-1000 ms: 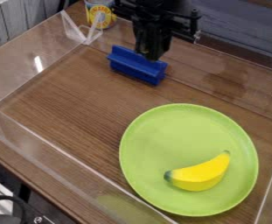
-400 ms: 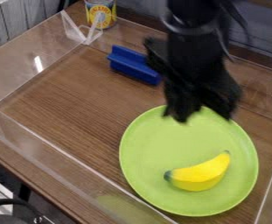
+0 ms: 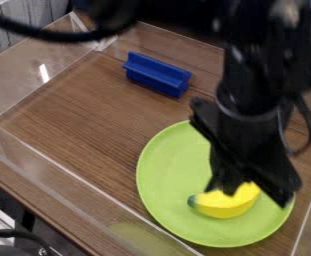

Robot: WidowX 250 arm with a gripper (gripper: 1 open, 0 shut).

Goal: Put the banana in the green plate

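1. Low in the view, the banana [image 3: 223, 204] lies on the green plate [image 3: 171, 176], inside its raised rim; its greenish tip points left, and part of its body is hidden by the gripper [image 3: 258, 189].
2. Handling, as judged from appearance: the banana looks light and toy-like, probably firm, with a smooth skin that could roll or slide on the equally smooth plate. Nothing suggests fragility. The best hold is across the thick middle, squarely to its length; a pinch near a tapered tip would invite it to pivot.
3. The plate appears stiff and shallow. A downward push on its rim could tip or shift it, so any contact should remain light.
4. The gripper points downward over the banana and the right part of the plate. Its jaws are open around the banana, with no grip on the banana evident; whether they touch it cannot be told. The dark arm extends out of view at the top.
5. Farther back, the blue block [image 3: 158, 75] rests on the wooden surface [image 3: 80, 115], well apart from the banana.
6. The banana already occupied the plate before the gripper reached it, so this is not a completed placement; raising the gripper straight up would avoid dragging it.
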